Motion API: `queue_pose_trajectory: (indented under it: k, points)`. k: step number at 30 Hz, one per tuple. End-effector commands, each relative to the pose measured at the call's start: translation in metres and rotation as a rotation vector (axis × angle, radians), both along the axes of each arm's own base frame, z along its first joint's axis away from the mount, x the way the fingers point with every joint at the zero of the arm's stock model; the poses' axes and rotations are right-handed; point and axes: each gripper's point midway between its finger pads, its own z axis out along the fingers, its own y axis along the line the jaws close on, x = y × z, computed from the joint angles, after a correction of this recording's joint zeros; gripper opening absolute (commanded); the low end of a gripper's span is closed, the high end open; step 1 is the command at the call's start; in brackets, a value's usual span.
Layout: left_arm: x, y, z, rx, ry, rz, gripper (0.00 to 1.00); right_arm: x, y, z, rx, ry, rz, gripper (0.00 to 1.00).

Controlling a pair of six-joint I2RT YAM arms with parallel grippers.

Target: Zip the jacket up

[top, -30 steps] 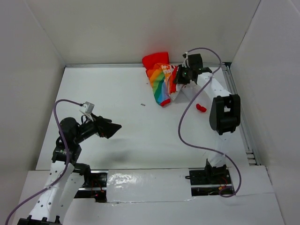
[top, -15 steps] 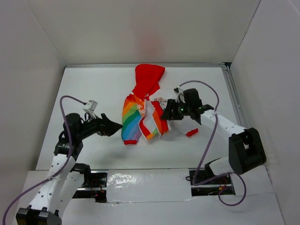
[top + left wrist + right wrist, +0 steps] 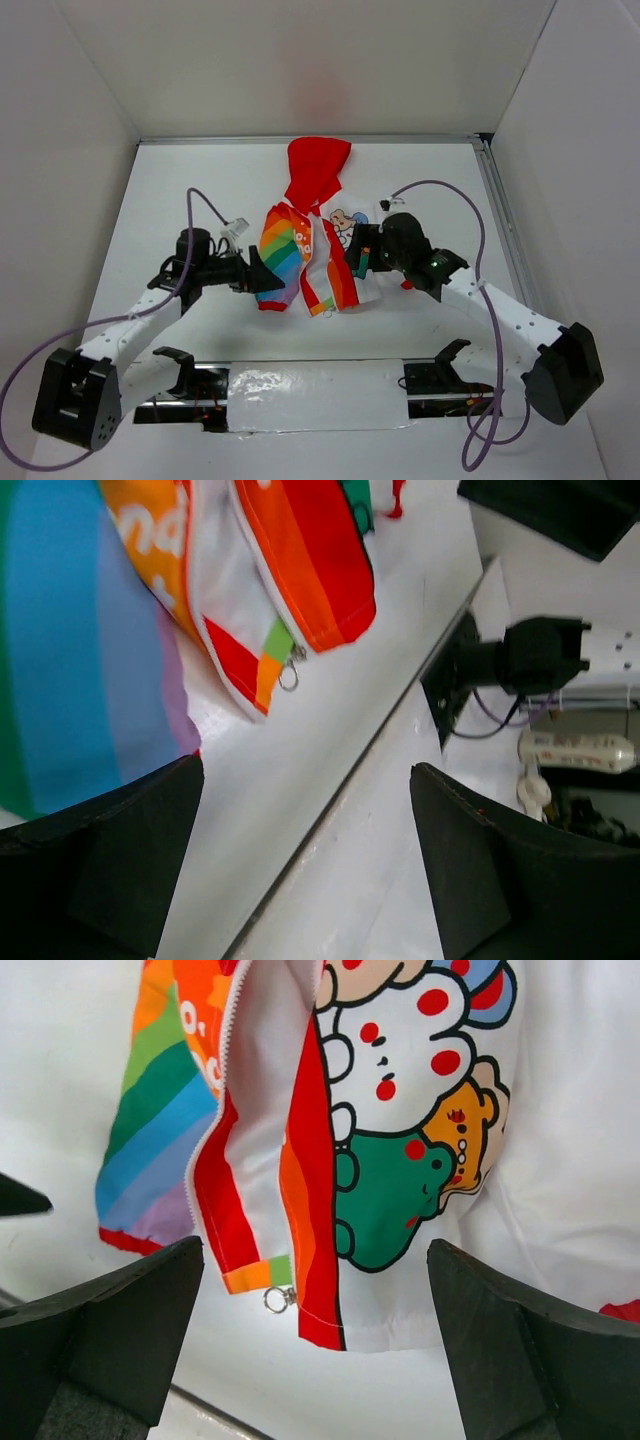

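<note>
Jacket (image 3: 300, 245): unzipped at mid-worktop (image 3: 200, 190), front edges parted, white lining showing.
Hood (image 3: 317, 170): red, on the far side.
Zip pull (image 3: 276, 1299): ring at the hem, ungripped.
Left pincer (image 3: 264, 272): fingers apart, empty, just beside the rainbow hem.
Right pincer (image 3: 355, 258): fingers apart, empty, over the printed panel.

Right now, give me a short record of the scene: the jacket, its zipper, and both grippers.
jacket: lies on the table, front open, white lining showing, red hood toward the far wall
zipper: undone; ring pull at the bottom hem
left gripper: open, by the rainbow panel near its lower edge, holding nothing
right gripper: open, over the cartoon print side, holding nothing
</note>
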Motion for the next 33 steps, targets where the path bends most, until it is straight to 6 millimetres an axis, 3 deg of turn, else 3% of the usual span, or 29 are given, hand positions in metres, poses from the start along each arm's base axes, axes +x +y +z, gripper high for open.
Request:
queue_pose_trajectory:
  k: [1, 5, 7, 8, 10, 11, 12, 14, 20, 21, 22, 23, 25, 27, 29, 33]
  points:
    - [-0.004, -0.026, 0.007, -0.025, 0.001, -0.104, 0.96, 0.008, -0.008, -0.005, -0.103, 0.0, -0.1, 1.0]
    - [-0.008, -0.052, -0.017, 0.068, 0.079, -0.131, 0.83, 0.006, 0.023, -0.011, -0.101, 0.01, 0.0, 0.99]
    - [-0.004, -0.059, -0.02, 0.098, 0.096, -0.116, 0.82, 0.003, 0.033, -0.02, -0.096, 0.04, 0.034, 0.99]
    - [0.0, -0.062, -0.034, 0.142, 0.126, -0.097, 0.81, 0.003, 0.036, -0.023, -0.093, 0.051, 0.035, 0.98]
    - [0.016, -0.064, -0.039, 0.188, 0.138, -0.045, 0.76, 0.008, 0.035, -0.033, -0.113, 0.075, -0.001, 0.98]
    - [0.015, -0.058, -0.063, 0.26, 0.235, -0.013, 0.74, 0.008, 0.033, -0.036, -0.131, 0.084, -0.016, 0.98]
    - [0.034, -0.057, -0.063, 0.3, 0.235, 0.053, 0.72, 0.011, 0.032, -0.036, -0.14, 0.082, -0.034, 0.98]
    - [0.037, -0.053, -0.088, 0.38, 0.328, 0.081, 0.65, 0.018, 0.025, -0.042, -0.18, 0.081, -0.09, 0.98]
    - [0.059, -0.085, -0.099, 0.398, 0.332, 0.027, 0.58, 0.039, 0.017, -0.047, -0.216, 0.075, -0.184, 0.95]
    - [0.067, -0.084, -0.102, 0.433, 0.322, 0.052, 0.41, 0.043, 0.013, -0.048, -0.221, 0.075, -0.196, 0.91]
    - [0.07, -0.083, -0.113, 0.47, 0.337, 0.067, 0.18, 0.048, 0.014, -0.049, -0.213, 0.073, -0.2, 0.81]
    - [0.076, -0.081, -0.111, 0.489, 0.355, 0.099, 0.0, 0.052, 0.012, -0.053, -0.213, 0.084, -0.215, 0.45]
    - [0.09, -0.068, -0.111, 0.502, 0.372, 0.151, 0.0, 0.06, 0.005, -0.057, -0.199, 0.106, -0.246, 0.34]
    - [0.102, -0.047, -0.096, 0.492, 0.35, 0.22, 0.0, 0.066, -0.003, -0.059, -0.182, 0.113, -0.269, 0.0]
    - [0.103, -0.038, -0.095, 0.5, 0.357, 0.252, 0.0, 0.066, -0.011, -0.06, -0.189, 0.109, -0.298, 0.0]
    - [0.097, 0.011, -0.08, 0.558, 0.406, 0.418, 0.0, 0.066, -0.04, -0.042, -0.139, 0.087, -0.38, 0.0]
